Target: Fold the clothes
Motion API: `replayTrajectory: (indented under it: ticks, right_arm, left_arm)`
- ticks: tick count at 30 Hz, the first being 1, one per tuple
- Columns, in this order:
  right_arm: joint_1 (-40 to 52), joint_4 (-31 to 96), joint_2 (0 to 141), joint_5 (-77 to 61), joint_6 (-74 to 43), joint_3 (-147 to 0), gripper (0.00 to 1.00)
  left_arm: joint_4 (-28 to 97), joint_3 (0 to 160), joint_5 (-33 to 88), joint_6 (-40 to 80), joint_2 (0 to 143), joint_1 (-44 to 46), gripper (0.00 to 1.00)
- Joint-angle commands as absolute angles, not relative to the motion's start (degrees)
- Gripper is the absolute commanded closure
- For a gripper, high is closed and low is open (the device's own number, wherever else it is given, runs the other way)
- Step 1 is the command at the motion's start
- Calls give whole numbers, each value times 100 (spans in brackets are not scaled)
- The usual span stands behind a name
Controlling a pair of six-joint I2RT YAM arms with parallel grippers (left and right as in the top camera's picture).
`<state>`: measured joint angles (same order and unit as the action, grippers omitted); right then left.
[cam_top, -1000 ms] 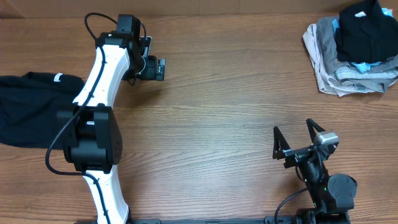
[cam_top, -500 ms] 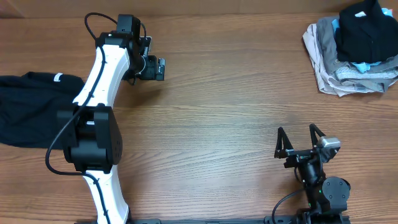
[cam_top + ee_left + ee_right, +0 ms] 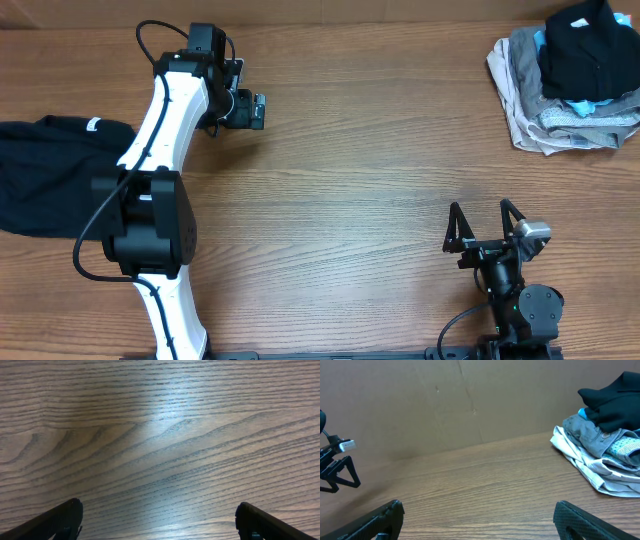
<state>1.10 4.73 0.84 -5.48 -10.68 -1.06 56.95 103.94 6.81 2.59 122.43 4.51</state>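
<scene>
It looked like a robotics lab: a white left arm (image 3: 170, 105) and a small black right arm (image 3: 520, 305) stood at the near edge of a wood-grain table (image 3: 360, 150), with a plain brown board (image 3: 420, 405) along its far edge.

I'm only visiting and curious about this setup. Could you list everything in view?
black T-shirt: one, black with a white tag, crumpled at the table's left edge.
black garment: one, black, on top of the far right pile.
other garments: several, grey, beige and pale blue, stacked beneath it.
table: one, brown wood.
cardboard wall: one, brown, behind the table.
left arm: one, white and black; left end effector open, empty.
right arm: one, black; right end effector open, empty.
</scene>
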Motion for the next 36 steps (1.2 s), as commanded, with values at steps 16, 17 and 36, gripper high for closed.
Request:
replayTrajectory:
  ticks: [16, 17, 36]
  right_arm:
    - [67, 432, 16, -454, -1116, -47, 0]
    - [67, 434, 16, -454, -1116, -47, 0]
    - [67, 434, 16, -456, -1116, -47, 0]
  left_arm:
    - [5671, 10359, 633, 130, 12186, 449, 0]
    - [5673, 10359, 637, 130, 12121, 473, 0]
    - [5465, 10355, -421, 128, 8355, 2298, 0]
